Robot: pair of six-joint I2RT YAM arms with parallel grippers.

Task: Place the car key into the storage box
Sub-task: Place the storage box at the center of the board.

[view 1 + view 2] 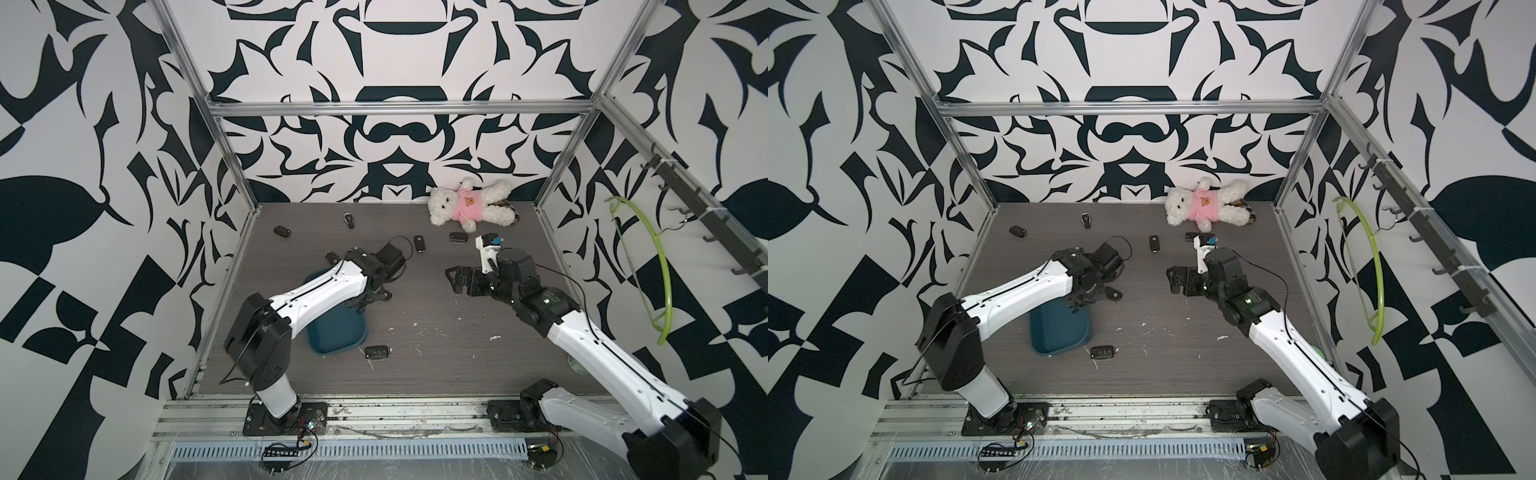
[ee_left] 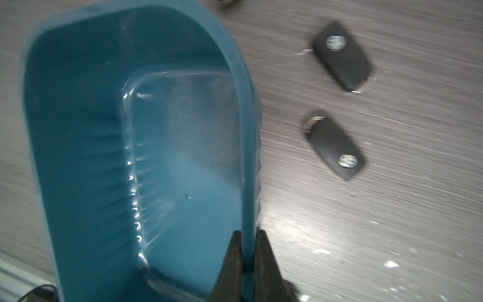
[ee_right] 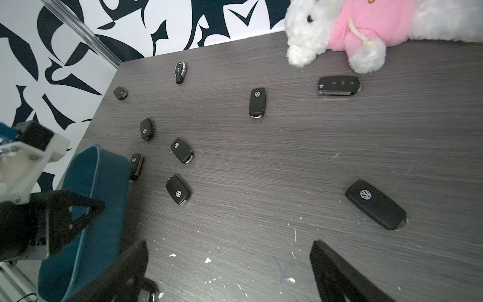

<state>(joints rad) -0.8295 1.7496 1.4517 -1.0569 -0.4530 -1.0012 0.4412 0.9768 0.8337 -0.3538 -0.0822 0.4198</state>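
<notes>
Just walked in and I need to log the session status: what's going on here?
The left gripper is shut on the side rim of the teal storage box, and the part of its inside that shows holds no key. The right gripper is open above the table, holding nothing. Black car keys lie scattered on the table outside the box, two of them close beside it. A teddy bear lies at the back. No key has been picked up yet.
</notes>
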